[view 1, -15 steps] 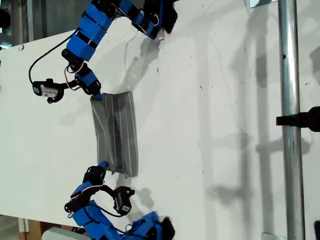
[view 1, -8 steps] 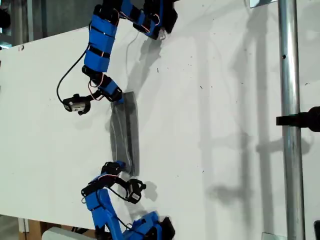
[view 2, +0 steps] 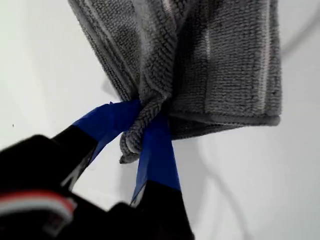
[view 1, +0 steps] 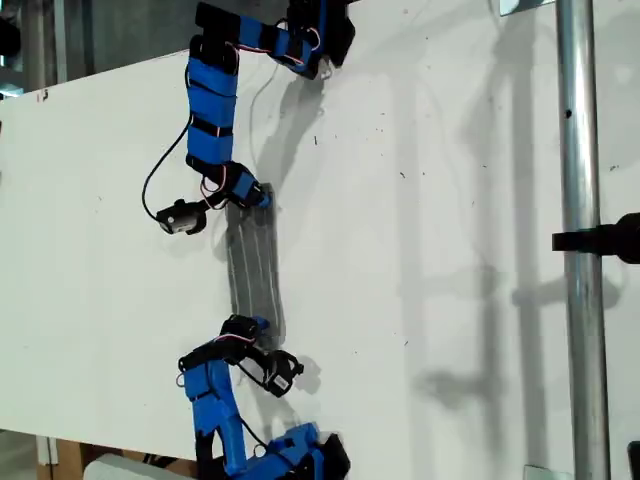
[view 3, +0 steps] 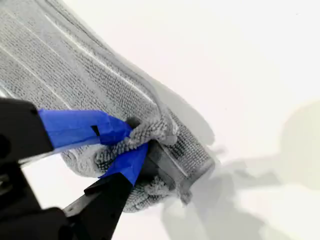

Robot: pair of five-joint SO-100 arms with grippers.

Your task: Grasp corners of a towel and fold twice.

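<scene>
The grey striped towel [view 1: 255,265] lies on the white table [view 1: 430,250] as a narrow folded band. My first gripper [view 2: 142,117] is shut on a bunched corner of the towel [view 2: 220,65], whose folded layers spread beyond the blue fingertips. My second gripper [view 3: 132,137] is shut on another corner, with the towel [view 3: 60,70] stretching away from it. In the exterior view one blue gripper [view 1: 260,195] pinches the band's upper end and another [view 1: 258,326] pinches its lower end. The wrist views do not show which is which.
A metal pole [view 1: 578,240] with a black clamp [view 1: 605,240] stands at the exterior view's right. The table's edges run along that view's top and bottom. Wrist cameras with cables hang beside both grippers [view 1: 180,217].
Both grippers have carried the towel's edge toward the exterior view's right. The towel has gone from a wide sheet to a narrow band.
</scene>
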